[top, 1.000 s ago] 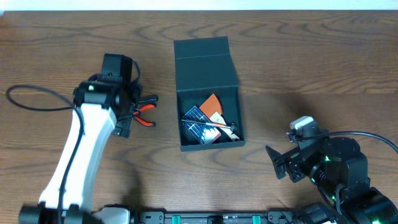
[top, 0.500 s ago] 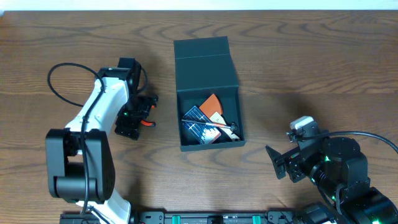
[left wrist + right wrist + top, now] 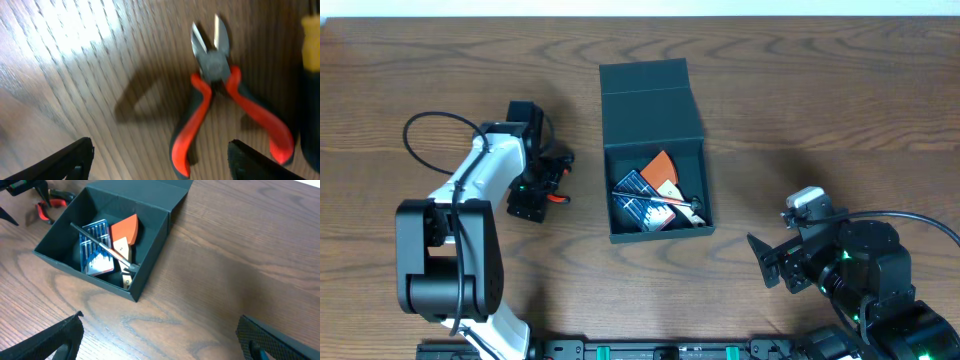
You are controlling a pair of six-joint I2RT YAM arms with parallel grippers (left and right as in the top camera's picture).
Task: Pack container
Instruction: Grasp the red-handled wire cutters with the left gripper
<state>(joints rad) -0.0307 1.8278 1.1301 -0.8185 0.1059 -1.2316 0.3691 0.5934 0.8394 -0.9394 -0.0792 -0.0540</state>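
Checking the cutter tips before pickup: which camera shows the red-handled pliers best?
The left wrist view: the pliers fill the frame, cutting tips and red-black handles clear. Overhead, the left tool hides all but a red sliver. The right wrist view shows only a small red patch at its top-left edge.

Overhead, the pliers show only red handle tips; the left wrist view's frame edge crops a yellow-black tool.

White arm, black left claw — looped cable
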